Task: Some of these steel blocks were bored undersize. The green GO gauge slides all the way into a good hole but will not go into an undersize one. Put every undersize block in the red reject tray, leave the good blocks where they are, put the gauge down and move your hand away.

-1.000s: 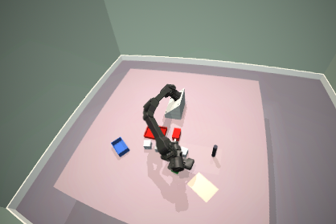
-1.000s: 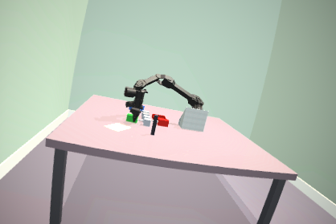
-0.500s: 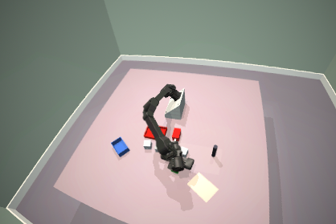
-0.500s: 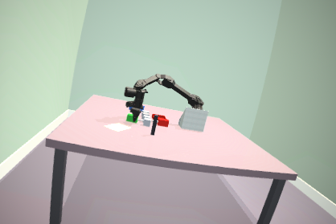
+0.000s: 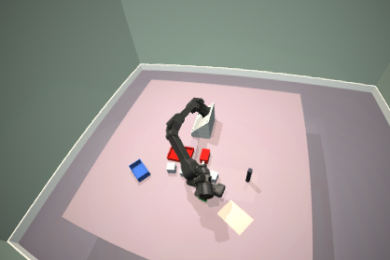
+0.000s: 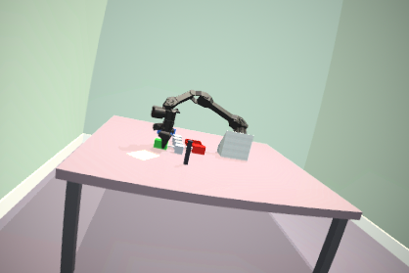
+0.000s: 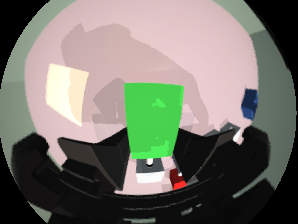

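The green gauge (image 5: 203, 199) (image 6: 159, 144) (image 7: 154, 120) is held, boxy, at the near side of the blocks in the top view. The pale grey blocks (image 5: 171, 168) (image 6: 179, 149) (image 7: 149, 176) stand in a row, partly hidden. Just beyond the row's left part lies the shallow red tray (image 5: 174, 154) (image 6: 193, 141), its rim upward.

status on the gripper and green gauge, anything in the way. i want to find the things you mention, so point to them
Gripper (image 6: 163, 147) (image 7: 149, 125) shut on green gauge (image 6: 159, 143) (image 7: 154, 120). Steel block (image 7: 150, 176) near the fingers in wrist view. Nothing evident blocking; arm hides part of block row from top.
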